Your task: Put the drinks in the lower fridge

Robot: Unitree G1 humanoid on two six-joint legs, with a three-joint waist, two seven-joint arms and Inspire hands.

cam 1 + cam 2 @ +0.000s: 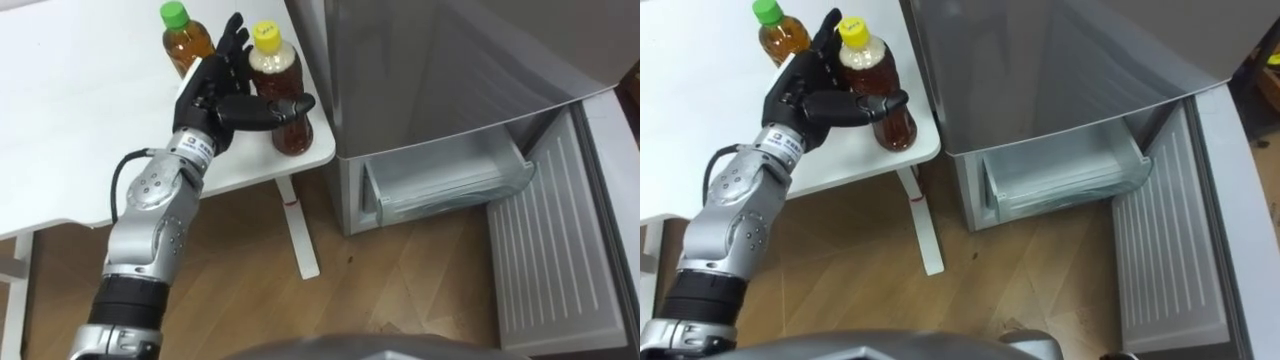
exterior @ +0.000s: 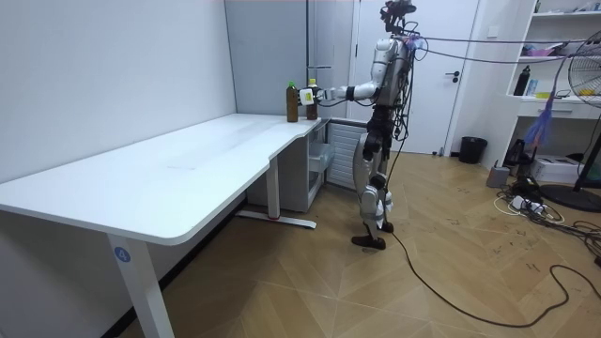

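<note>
Yellow-capped bottle (image 1: 276,72) of brown tea, clear rounded plastic, upright near the right end of a smooth white desk (image 1: 80,120), the black left hand (image 1: 212,95) open around it, thumb across its front, fingers behind; green-capped bottle (image 1: 187,42) just beyond, further left; grey fridge (image 1: 430,70) at right, lower door (image 1: 545,260) open on a frosted drawer (image 1: 450,180), above wood-plank floor (image 1: 400,290).

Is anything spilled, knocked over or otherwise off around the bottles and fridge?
Nothing stands out: the green-capped bottle and the yellow-capped bottle stand upright and capped on the table, the left hand around the latter, and the lower fridge is open.
</note>
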